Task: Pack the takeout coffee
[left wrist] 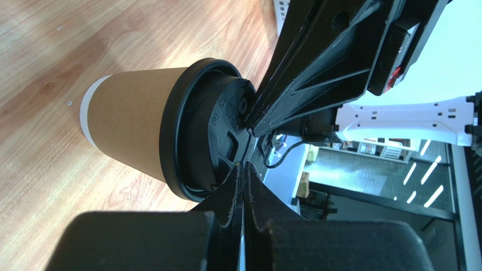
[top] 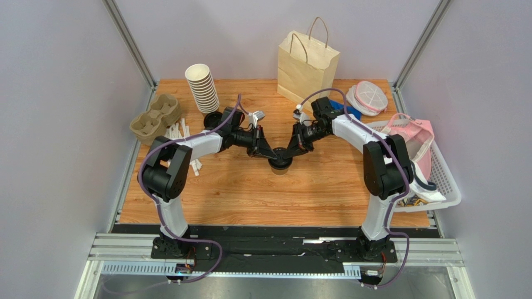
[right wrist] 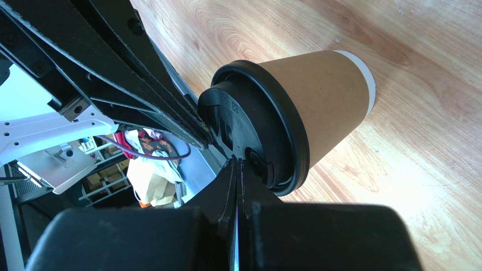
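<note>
We find the takeout coffee standing upright in the middle of the desk, brown kraft cup under its black lid. Both tools meet right over it, one from each side. Our left tool has its fingers pressed together with nothing between them, tips at the lid's rim. Our right tool is the same: pressed together, empty, tips against the lid. The paper bag stands at the far edge, well apart.

One coffee, one bag
</note>
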Tool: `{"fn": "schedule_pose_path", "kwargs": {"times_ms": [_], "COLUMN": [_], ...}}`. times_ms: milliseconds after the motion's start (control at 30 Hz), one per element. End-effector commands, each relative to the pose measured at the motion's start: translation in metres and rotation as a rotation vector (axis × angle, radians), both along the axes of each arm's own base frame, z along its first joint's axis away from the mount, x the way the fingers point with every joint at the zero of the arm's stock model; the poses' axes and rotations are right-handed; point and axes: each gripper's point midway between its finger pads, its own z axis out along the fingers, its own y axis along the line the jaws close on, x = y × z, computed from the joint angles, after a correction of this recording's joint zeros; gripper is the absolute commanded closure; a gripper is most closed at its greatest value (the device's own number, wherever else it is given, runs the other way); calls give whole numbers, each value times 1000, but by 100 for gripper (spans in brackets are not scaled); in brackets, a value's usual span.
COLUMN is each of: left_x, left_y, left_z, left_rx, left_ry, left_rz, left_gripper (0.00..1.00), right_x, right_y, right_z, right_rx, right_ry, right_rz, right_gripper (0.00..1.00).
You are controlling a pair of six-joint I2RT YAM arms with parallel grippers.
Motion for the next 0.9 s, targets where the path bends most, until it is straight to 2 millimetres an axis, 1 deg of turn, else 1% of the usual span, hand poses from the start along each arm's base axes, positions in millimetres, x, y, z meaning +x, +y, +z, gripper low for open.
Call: {"fn": "schedule_pose_path", "kwargs": {"times_ms": [0, 100, 133, 300, 533, 633, 700, 767, 800, 833, 867], "left_x": [-1, -4, -6, -9, -10, -8, -4, 5, 14, 19, 23], "left_y": [17, 23, 26, 38, 42, 42, 37, 31, 27, 25, 25], "left_z": [-58, -72, -79, -100, -116, -119, -110, -86, -69, -42, -26], "left_rx": [136, 155, 166, 198, 223, 227, 201, 150, 126, 100, 93], "left_ry": [52, 74, 89, 124, 145, 148, 122, 62, 13, -50, -90], "left_rz": [44, 46, 50, 67, 75, 74, 63, 55, 56, 55, 60], "left_gripper": [100, 100, 100, 100, 100, 100, 100, 100, 100, 100, 99], "right_x": [8, 8, 8, 6, 5, 4, 4, 4, 4, 4, 4], "right_y": [-16, -18, -20, -23, -26, -27, -28, -28, -28, -28, -28], "right_z": [-44, -51, -53, -61, -69, -72, -72, -71, -70, -70, -70], "right_rx": [-171, -194, -200, -222, -235, -241, -240, -238, -236, -232, -233], "right_ry": [-7, 1, 5, 17, 34, 39, 40, 36, 36, 34, 37], "right_rz": [-27, -26, -29, -24, -19, -16, -15, -14, -15, -13, -14], "right_gripper": [100, 100, 100, 100, 100, 100, 100, 100, 100, 100, 100]}}
